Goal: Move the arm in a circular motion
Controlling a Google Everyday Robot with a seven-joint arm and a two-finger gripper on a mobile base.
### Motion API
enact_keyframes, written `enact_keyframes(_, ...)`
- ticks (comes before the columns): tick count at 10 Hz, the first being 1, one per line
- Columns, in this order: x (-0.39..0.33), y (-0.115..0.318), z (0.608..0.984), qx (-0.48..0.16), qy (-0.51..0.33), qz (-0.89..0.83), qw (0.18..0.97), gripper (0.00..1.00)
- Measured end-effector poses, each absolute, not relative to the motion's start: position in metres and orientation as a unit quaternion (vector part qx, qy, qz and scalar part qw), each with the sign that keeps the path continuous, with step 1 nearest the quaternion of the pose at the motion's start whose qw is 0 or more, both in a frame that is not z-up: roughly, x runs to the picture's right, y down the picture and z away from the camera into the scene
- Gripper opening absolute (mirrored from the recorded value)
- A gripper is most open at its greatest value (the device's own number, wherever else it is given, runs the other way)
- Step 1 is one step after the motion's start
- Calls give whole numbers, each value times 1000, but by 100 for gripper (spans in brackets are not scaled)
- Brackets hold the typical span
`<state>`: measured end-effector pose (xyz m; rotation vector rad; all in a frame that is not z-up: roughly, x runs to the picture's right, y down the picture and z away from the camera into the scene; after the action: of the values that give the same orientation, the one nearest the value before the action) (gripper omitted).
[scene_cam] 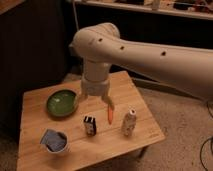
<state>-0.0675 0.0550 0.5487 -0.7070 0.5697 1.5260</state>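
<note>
1. The arm (150, 52) is a thick, cream-white tube with rounded joints and small dark holes along its side. It comes in from the 3 o'clock edge and fills the upper right, then bends down at a big rounded elbow near the top centre.
2. The gripper (93, 99) hangs from that elbow, pointing down over the middle of the wooden table (125, 145).
3. Its two tan-tipped fingers (108, 102) stand spread apart, one toward 9 o'clock and one toward 3 o'clock, with nothing between them.
4. A green bowl (62, 103) sits on the table at 9 o'clock from the gripper, its rim just beside the left fingertip.
5. A carrot (110, 115) lies on the table at about 5 o'clock from the gripper, its top end partly hidden by the right fingertip.
6. A small dark carton (89, 125) stands at 6 o'clock from the gripper.
7. A pale bottle (129, 122) stands upright at 3 o'clock from the carton.
8. A crumpled blue bag (54, 141) rests near the table's front left corner, at 7 o'clock from the gripper.
</note>
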Motion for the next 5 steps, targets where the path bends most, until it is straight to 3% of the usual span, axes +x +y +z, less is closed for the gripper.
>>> enact_keyframes(5, -147, 7, 598, -286, 244, 641, 669, 80)
